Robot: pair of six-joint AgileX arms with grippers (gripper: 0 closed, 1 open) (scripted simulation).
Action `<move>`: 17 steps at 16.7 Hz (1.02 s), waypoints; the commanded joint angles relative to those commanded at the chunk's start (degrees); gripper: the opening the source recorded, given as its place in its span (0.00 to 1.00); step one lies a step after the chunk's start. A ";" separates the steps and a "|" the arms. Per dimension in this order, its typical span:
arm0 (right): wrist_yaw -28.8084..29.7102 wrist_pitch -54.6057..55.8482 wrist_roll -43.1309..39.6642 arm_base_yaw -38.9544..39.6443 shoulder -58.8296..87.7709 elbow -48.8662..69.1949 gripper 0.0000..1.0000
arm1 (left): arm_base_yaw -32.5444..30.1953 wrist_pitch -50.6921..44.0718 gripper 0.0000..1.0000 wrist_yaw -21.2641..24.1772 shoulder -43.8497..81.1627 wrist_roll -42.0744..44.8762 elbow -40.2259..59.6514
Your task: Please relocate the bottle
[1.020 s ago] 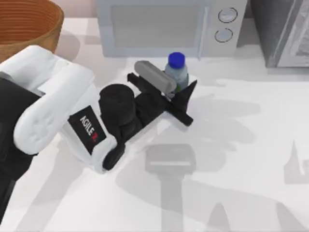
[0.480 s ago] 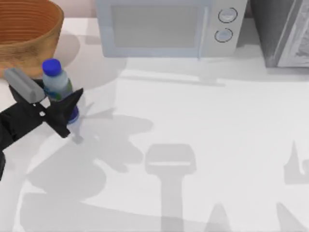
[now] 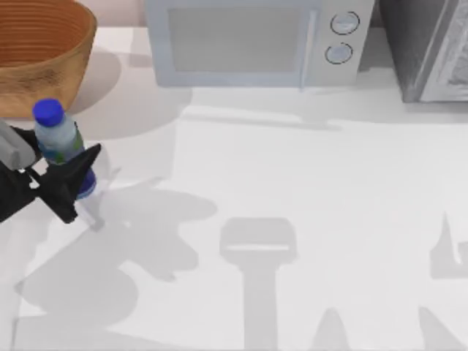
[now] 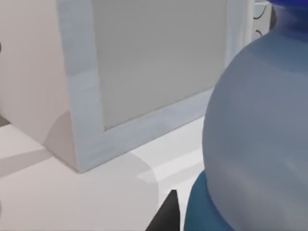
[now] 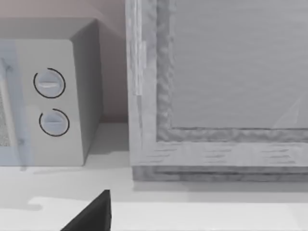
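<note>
The bottle (image 3: pixel 60 140), clear with a blue cap and blue label, is at the table's far left, just in front of the basket. It leans slightly, cap toward the back. My left gripper (image 3: pixel 50 162) is shut on the bottle's body, a black finger (image 3: pixel 74 178) on either side. In the left wrist view the bottle (image 4: pixel 260 125) looms close, with the microwave (image 4: pixel 144 72) behind it. My right gripper (image 5: pixel 91 219) shows as a dark tip facing the microwave's dials (image 5: pixel 50 101).
A woven wooden basket (image 3: pixel 44 51) stands at the back left, close behind the bottle. The white microwave (image 3: pixel 248 40) stands along the back edge, and a grey cabinet (image 3: pixel 428 47) is at the back right. Arm shadows lie across the white table (image 3: pixel 329 190).
My left gripper has carried the bottle from in front of the microwave to the table's far left, and in the last half second a little farther left and toward the front.
</note>
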 joint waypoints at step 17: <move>0.00 0.00 0.00 0.00 0.00 0.00 1.00 | -7.98 3.68 0.23 -7.85 12.47 -0.84 9.80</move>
